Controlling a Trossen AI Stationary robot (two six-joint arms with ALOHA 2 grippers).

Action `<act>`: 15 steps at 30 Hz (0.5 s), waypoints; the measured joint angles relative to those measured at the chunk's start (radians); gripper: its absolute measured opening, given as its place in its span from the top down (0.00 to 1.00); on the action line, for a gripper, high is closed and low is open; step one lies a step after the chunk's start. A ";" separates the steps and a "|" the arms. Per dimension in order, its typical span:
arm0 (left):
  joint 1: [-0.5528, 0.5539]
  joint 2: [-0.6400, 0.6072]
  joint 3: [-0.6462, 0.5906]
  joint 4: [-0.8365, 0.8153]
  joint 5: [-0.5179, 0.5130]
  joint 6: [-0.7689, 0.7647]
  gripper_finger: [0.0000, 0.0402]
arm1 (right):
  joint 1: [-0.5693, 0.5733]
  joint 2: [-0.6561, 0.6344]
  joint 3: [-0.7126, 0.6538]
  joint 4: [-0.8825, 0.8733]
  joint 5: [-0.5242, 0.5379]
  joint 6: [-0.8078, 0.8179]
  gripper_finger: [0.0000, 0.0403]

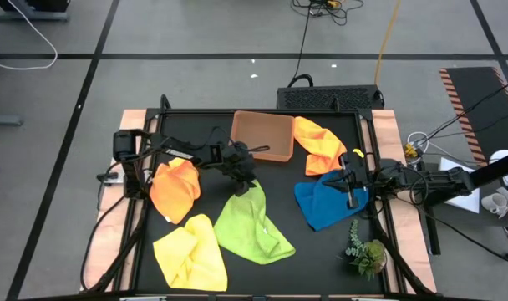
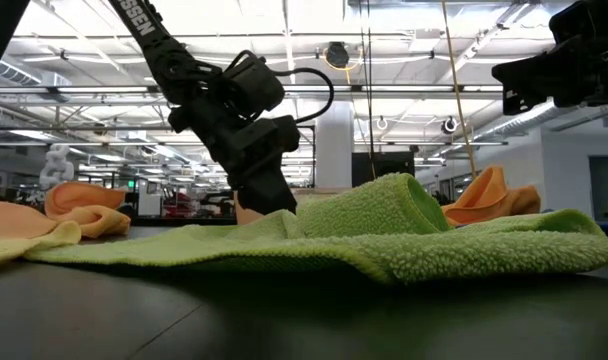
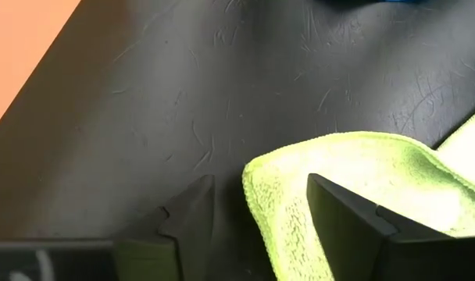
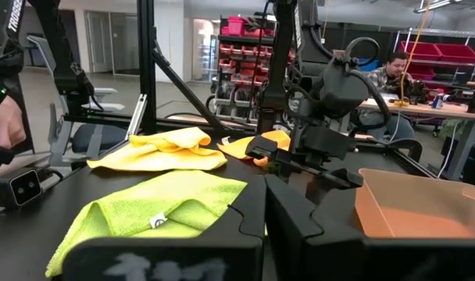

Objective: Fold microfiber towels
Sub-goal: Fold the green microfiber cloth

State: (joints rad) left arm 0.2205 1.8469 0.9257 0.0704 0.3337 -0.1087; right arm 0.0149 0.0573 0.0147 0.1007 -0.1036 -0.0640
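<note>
So the left gripper [image 1: 240, 170] is down at the top corner of the lime green microfiber towel [image 1: 252, 224], roughly dead centre of the black surface [image 1: 321, 251]. Its jaws stand apart with that folded-over green edge [image 3: 300, 195] sitting right between them, not pinched from what I can see. The right gripper [image 1: 351, 186] hovers over the blue microfiber towel [image 1: 325, 205] at about 3 o'clock, jaws shut tight on nothing. The brown rectangular tray [image 1: 261, 136] at 12 o'clock looks bare inside. One orange towel [image 1: 317, 142] lies just beside it, the other orange towel [image 1: 175, 189] at 9, the yellow towel [image 1: 190, 252] at 7.
</note>
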 joint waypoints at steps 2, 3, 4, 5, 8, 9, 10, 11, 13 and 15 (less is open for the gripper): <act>-0.002 0.000 0.000 -0.001 -0.002 0.006 0.58 | 0.000 0.000 0.000 0.000 0.000 0.000 1.00; -0.003 0.000 0.000 -0.001 -0.002 0.011 0.61 | 0.000 0.000 0.000 0.000 0.000 0.000 1.00; -0.005 0.000 0.000 0.001 -0.002 0.016 0.65 | 0.000 0.000 0.000 0.000 0.000 0.000 1.00; -0.006 0.000 0.000 0.004 -0.002 0.021 0.70 | 0.000 0.000 0.000 0.000 0.001 0.000 1.00; -0.011 0.000 0.000 0.005 0.002 0.050 0.82 | 0.000 0.000 0.000 0.000 0.001 -0.001 1.00; -0.013 0.000 0.000 0.001 0.003 0.073 0.87 | 0.000 0.000 0.000 0.000 0.001 -0.001 1.00; -0.016 0.000 0.000 -0.005 0.004 0.098 0.91 | 0.000 0.000 0.000 0.000 0.001 -0.001 1.00; -0.019 0.000 0.000 -0.009 0.004 0.118 0.95 | 0.000 0.000 0.000 0.000 0.001 -0.001 1.00; -0.023 0.000 0.000 -0.003 0.005 0.138 0.98 | 0.000 0.000 0.000 0.000 0.002 -0.001 1.00; -0.026 0.000 0.000 0.013 0.005 0.152 0.98 | 0.000 0.000 0.000 0.000 0.002 -0.002 1.00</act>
State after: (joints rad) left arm 0.1943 1.8465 0.9257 0.0839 0.3388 0.0429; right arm 0.0150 0.0574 0.0143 0.1009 -0.1017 -0.0658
